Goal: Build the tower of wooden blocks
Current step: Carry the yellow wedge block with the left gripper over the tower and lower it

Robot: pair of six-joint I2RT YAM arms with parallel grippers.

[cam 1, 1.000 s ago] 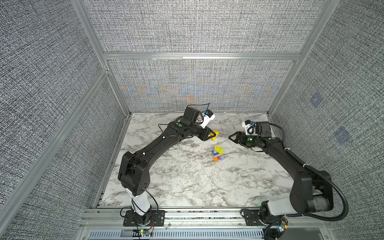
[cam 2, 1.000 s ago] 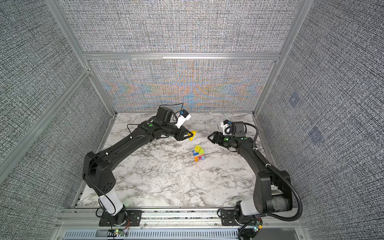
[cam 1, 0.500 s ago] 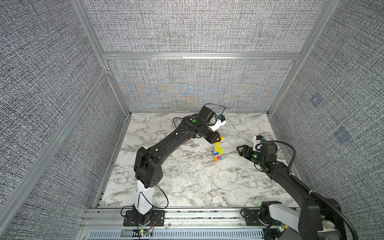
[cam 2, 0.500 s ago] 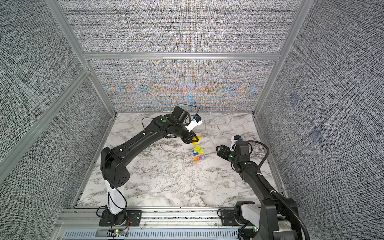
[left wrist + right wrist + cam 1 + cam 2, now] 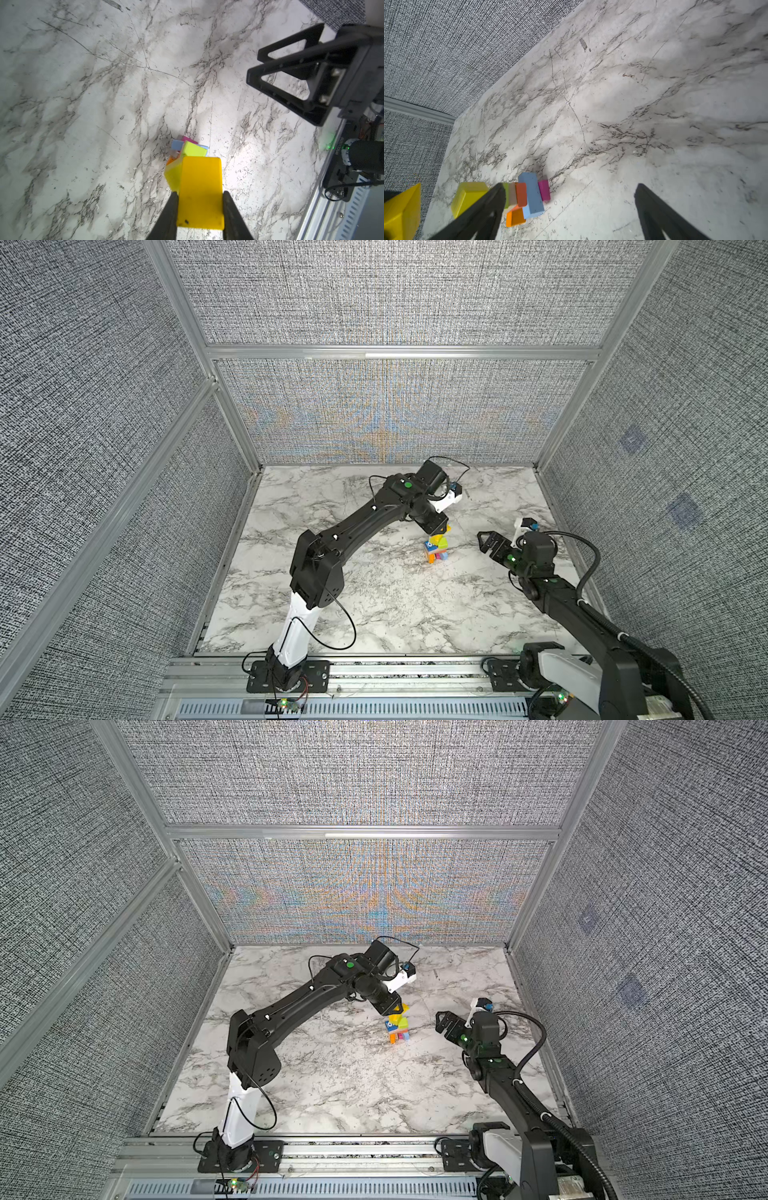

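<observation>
The tower stands right of the table's middle: orange, light blue and magenta wood blocks low, a numbered blue face and green above, a lime-yellow block on top. My left gripper hangs just above it, shut on a yellow block. The right wrist view shows a gap between that block and the tower's top. My right gripper is open and holds nothing, to the right of the tower, at about its height.
The marble table is walled by grey fabric panels with aluminium posts. The left arm reaches across from the front left. An aluminium rail runs along the front edge.
My left gripper carried the yellow block rightward and down to just above the tower. My right gripper drew back toward the front right, away from the tower, still open.
</observation>
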